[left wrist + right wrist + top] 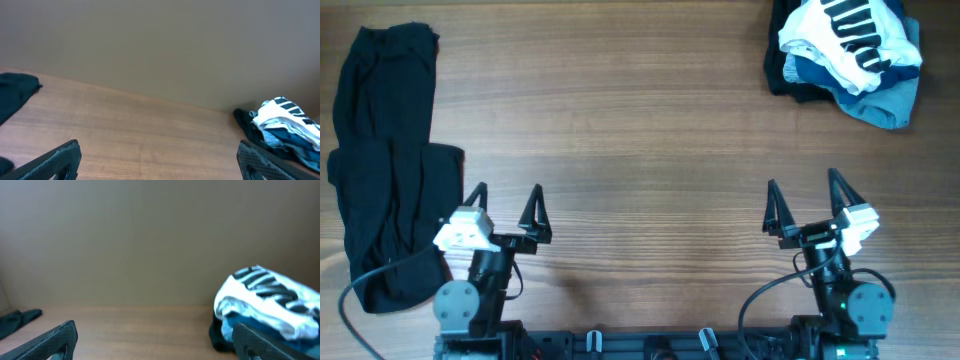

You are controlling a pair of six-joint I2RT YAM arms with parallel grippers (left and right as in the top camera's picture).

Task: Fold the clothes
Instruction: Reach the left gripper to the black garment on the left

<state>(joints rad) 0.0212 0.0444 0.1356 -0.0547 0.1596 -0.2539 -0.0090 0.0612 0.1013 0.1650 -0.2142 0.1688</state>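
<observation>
Clothes [380,150] lie just beside left gripper [507,192], untouched.

The left gripper [507,200] and the right gripper [804,190] are each showing two tapered, pointed black fingers [533,212] mounted on a white housing [463,232]. Grey round joint bodies [455,300] are sitting behind these, and black cables [360,285] are looping back towards the base.

Brown wood-grain table [150,130] seen low from its near edge, ending at a plain beige wall [160,45]. Far left: a corner of the limp black fabric garment [15,85]. Far right: a heap with a white black-striped garment [282,112] lying on a light blue garment [295,137] and dark cloth [247,125]. The left gripper [157,160] has its black fingers [60,160] wide apart at the near corners.
</observation>
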